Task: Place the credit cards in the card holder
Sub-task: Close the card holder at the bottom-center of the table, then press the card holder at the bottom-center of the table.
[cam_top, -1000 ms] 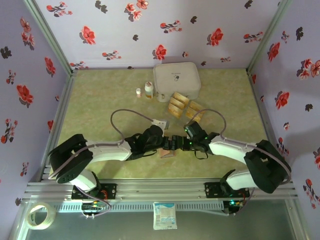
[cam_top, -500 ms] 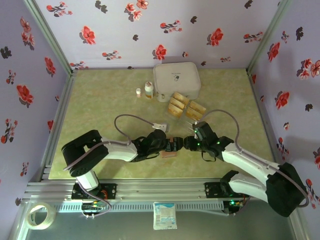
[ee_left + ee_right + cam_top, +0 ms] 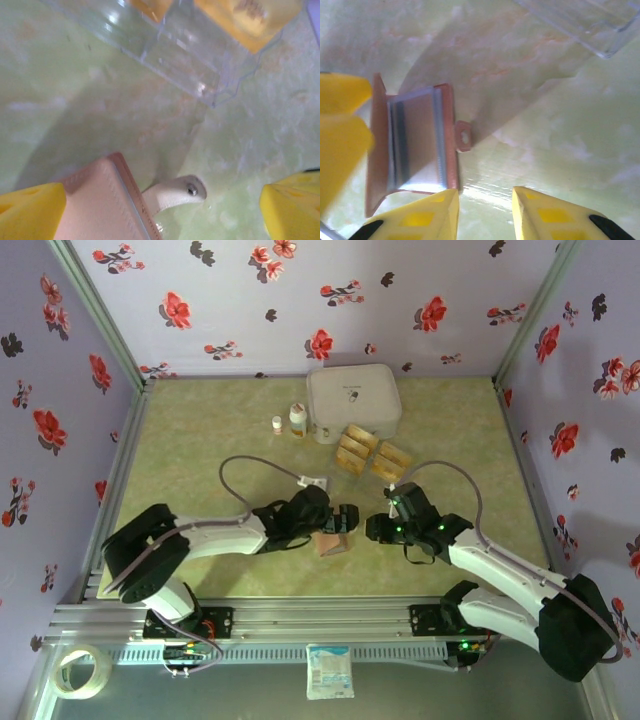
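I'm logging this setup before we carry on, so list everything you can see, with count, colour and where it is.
card holder: one, reddish-brown with pale lining, lying open on the table near the front
credit cards: several, exact count unclear, golden-yellow, in the clear rack
clear rack: one, transparent, just in front of the white case
white case: one, white, back of the table
small bottles: two, pale, left of the white case
tape roll: one, pale, off the table at the near left
packet: one, white and blue, below the front rail
table: one, mottled green
walls: lilac with red flowers, around the table
left gripper: yellow fingertips, open, over the card holder
right gripper: yellow fingertips, partly open, beside the card holder
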{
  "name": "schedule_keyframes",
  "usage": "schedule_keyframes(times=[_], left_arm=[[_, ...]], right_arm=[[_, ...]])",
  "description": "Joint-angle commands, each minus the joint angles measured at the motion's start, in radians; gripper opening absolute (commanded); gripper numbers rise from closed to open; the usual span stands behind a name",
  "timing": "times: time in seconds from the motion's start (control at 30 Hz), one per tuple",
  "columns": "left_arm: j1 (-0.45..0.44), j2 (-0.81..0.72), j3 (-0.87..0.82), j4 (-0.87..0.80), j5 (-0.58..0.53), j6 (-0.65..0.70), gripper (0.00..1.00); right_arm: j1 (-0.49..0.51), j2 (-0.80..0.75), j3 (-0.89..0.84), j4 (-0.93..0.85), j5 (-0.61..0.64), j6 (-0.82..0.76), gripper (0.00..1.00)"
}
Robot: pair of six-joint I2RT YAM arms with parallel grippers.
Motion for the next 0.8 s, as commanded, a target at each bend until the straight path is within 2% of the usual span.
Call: schedule_keyframes(times=[0.0,0.23,0.53,0.63,0.77], left_arm=[[0.045,-0.081,0.039,-0.137,-0.027,0.068,1.0],[0.145,-0.203,-0.015,-0.217,-0.045,0.088,1.0],[0.276,-0.33,-0.122,-0.296,-0.056,0.064,1.0],[0.3,-0.345,-0.144,-0.31,-0.056,0.059,1.0],[0.304,-0.35,-0.155,-0.322,-0.054,0.062,1.0]], right_arm=[[0.025,-0.003,0.04,0.053,-0.06,0.042,0.29],[0.171,0.035,0.155,0.032,0.014,0.051,0.23],[0.353,0.273,0.324,0.067,0.039,0.021,0.17],[0.37,0.348,0.351,0.061,0.039,0.004,0.09],[0.36,0.361,0.315,0.056,0.081,-0.008,0.04]])
